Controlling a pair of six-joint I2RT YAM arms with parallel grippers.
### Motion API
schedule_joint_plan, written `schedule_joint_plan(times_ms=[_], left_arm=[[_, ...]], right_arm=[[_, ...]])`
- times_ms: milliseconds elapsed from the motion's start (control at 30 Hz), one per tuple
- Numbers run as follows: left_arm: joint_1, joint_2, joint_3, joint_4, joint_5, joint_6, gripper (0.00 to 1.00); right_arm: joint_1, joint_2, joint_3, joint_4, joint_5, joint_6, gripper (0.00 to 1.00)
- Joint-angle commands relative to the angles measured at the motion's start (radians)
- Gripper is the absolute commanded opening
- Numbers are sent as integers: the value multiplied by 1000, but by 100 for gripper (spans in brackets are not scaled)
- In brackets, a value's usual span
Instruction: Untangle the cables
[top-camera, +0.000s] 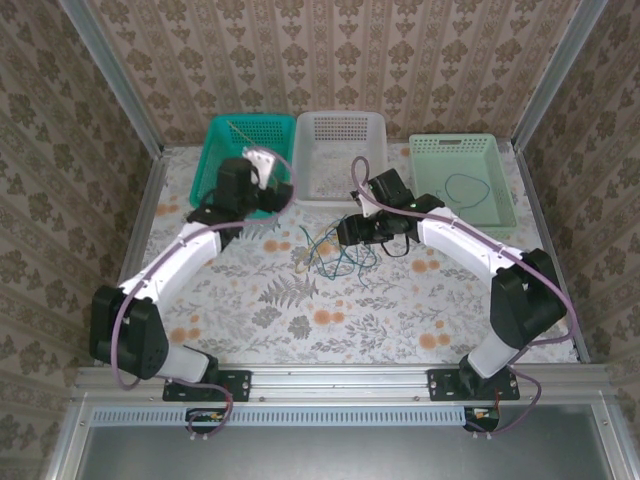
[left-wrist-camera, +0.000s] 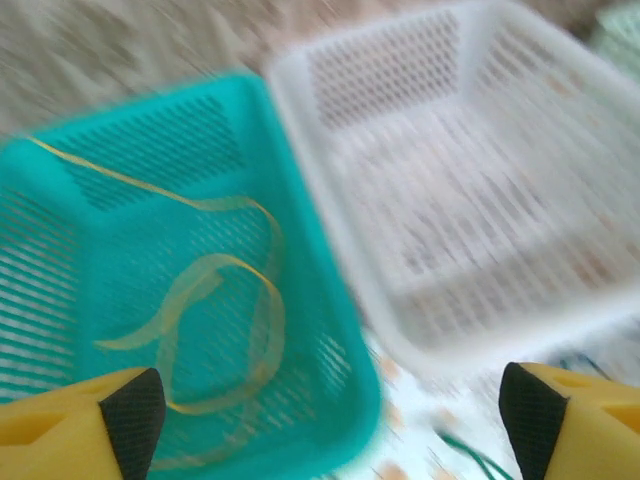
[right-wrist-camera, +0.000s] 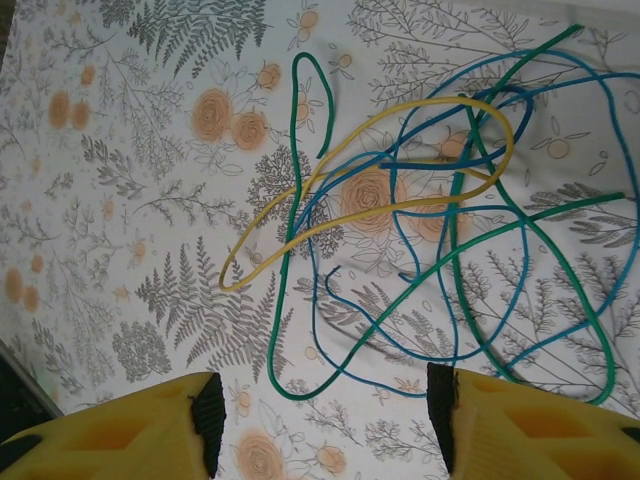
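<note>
Your right gripper (right-wrist-camera: 325, 415) hangs open over the table, its yellow fingers (right-wrist-camera: 120, 440) spread with nothing between the black pads; just beyond them lies the tangle of cables (top-camera: 335, 250) on the flowered tablecloth (right-wrist-camera: 150, 150). A yellow cable (right-wrist-camera: 440, 100) loops across the middle of it; a green cable (right-wrist-camera: 293, 130) rises in a hook at the left and sweeps wide round the right side; a thin blue cable (right-wrist-camera: 400, 240) winds over and under both; which strand lies on top at each crossing you cannot tell everywhere.

Your left gripper (left-wrist-camera: 330, 420) is open too, jaws wide and empty, hovering over the near edge of the teal basket (left-wrist-camera: 150, 140); the wrist view there is blurred. Inside that basket a loose yellow strand (left-wrist-camera: 275, 320) lies curled in a loop, one end running up to the far left corner. Just beside it stands the white basket (left-wrist-camera: 480, 200). From above, you see a pale green basket (top-camera: 455, 140) at the right of the row, with a dark blue strand (top-camera: 465, 190) coiled on its floor; the tangle sits on the table in front of the white basket, between your two arms.
</note>
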Motion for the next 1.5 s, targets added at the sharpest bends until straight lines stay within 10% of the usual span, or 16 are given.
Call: schedule_joint_plan(times_ms=[0, 533, 900, 1467], left_arm=[[-70, 4, -96, -62, 91, -53, 87], [-165, 94, -214, -62, 304, 11, 77], [-190, 197, -182, -101, 226, 18, 70], [-188, 94, -133, -158, 191, -28, 7]], right_arm=[[-1, 3, 12, 15, -11, 31, 62], [-39, -57, -14, 2, 16, 26, 63], [-70, -87, -42, 3, 17, 26, 64], [-36, -97, -96, 16, 10, -14, 64]])
